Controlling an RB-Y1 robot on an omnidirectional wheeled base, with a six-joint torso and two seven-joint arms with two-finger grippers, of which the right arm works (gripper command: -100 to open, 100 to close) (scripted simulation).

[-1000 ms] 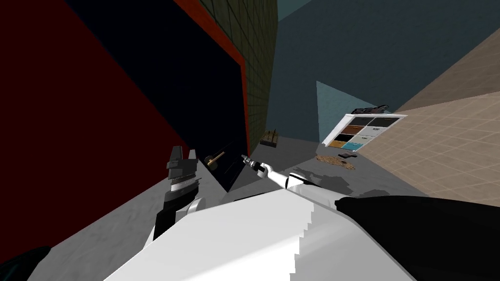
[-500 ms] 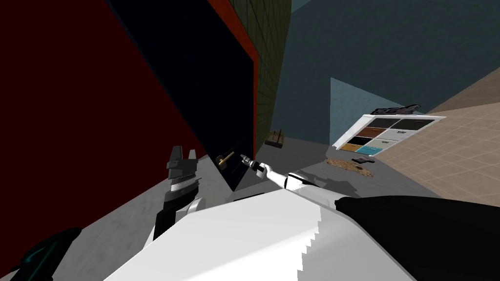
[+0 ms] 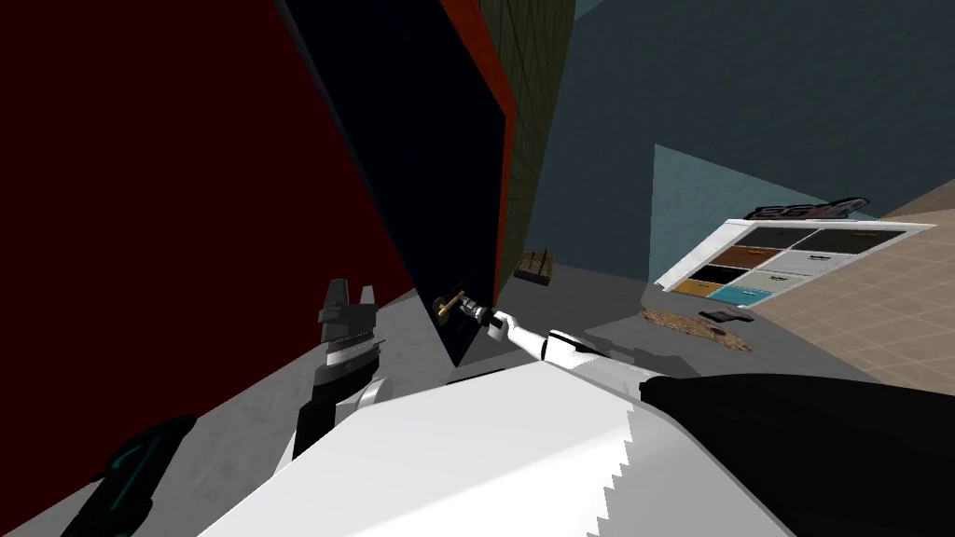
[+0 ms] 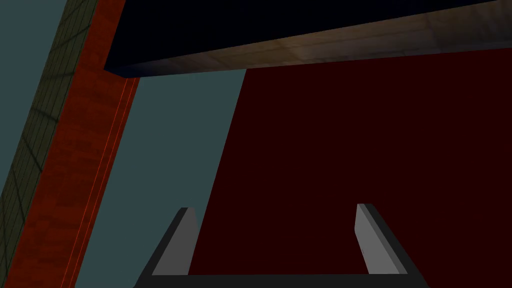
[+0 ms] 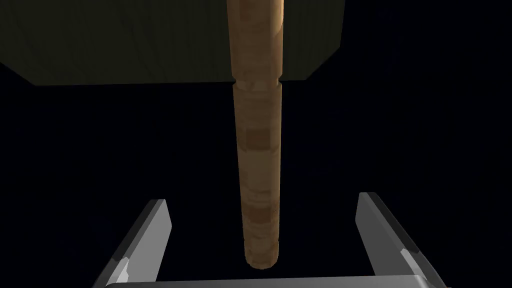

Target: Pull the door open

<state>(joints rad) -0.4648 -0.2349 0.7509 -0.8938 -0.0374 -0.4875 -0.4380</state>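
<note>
The dark door (image 3: 410,158) stood in its red frame (image 3: 507,186), with its brass-coloured handle (image 3: 451,302) low on the panel at about 5 o'clock. The right claw (image 3: 474,310) sat just at the handle's 4 o'clock, released. In the right wrist view the bar ran between the spread fingers (image 5: 147,237) and touched neither. This step would probably go best by easing a little further on, clenching squarely across the bar, then drawing back along the door's arc rather than straight. The left claw (image 3: 347,303), also released, hung at the handle's 9 o'clock, well apart.
</note>
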